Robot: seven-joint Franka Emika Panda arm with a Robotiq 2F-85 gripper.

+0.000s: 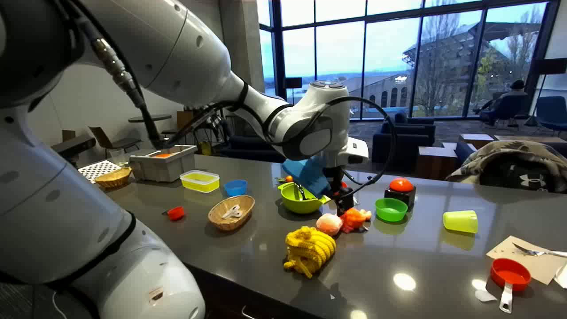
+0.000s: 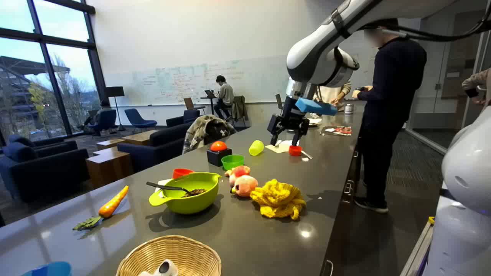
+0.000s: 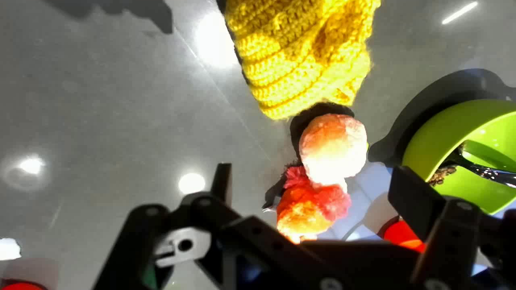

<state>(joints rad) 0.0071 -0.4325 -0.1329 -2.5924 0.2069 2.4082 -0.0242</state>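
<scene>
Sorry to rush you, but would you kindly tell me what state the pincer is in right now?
Pincer: open, jaws wide apart, holding nothing, in the air above the counter.

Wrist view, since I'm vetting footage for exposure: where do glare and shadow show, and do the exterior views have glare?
Wrist view: the plush toy is washed out nearly white at its round end, glare spots the counter, and the green bowl casts a dark shadow; both exterior views: glare on the counter too.
</scene>
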